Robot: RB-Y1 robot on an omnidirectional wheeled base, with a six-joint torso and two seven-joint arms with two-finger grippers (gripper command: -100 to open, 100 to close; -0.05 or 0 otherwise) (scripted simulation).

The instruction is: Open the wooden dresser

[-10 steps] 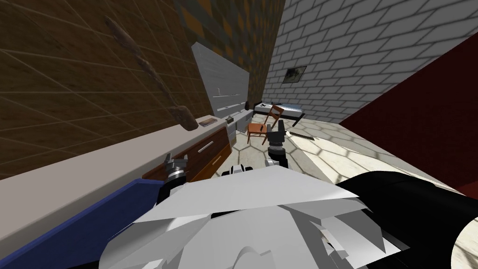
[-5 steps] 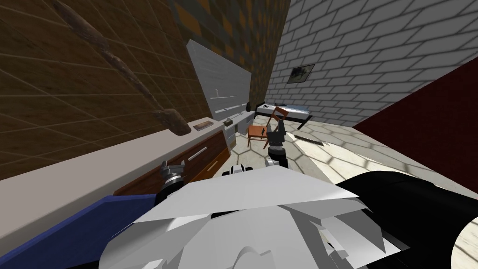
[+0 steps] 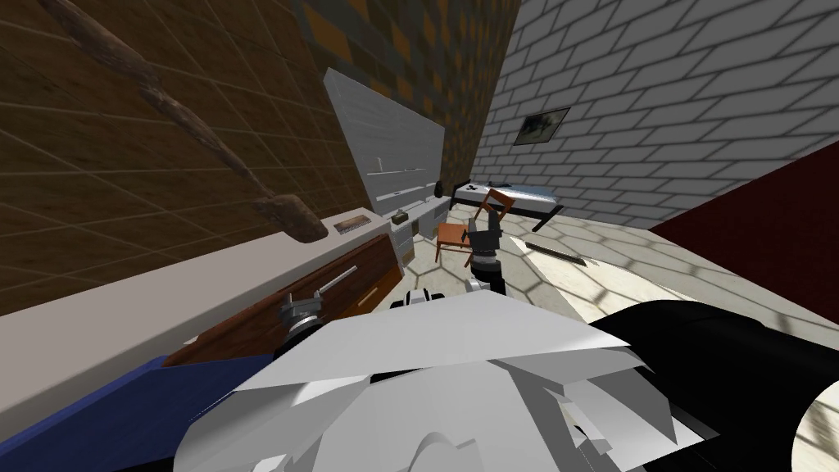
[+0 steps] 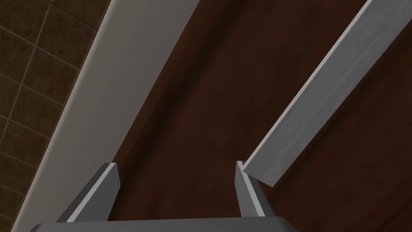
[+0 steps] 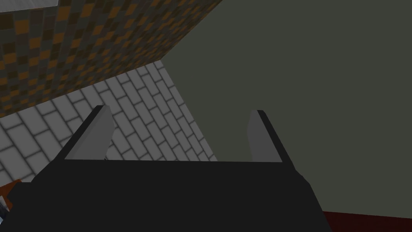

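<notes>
Your left gripper is spread wide and empty, nose up against the dark wooden dresser along your left side. The grey handle lies outside the fingers, its end just at one fingertip. Shift sideways until the bar sits between both blades, then close and pull straight back. Farther out, your right gripper hangs open, holding nothing.

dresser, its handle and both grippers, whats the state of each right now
dresser: drawer fronts look shut
handle: not gripped, its end just outside one jaw
left gripper: jaws open, empty, facing the dresser front
right gripper: jaws open, empty, held away from the dresser
</notes>
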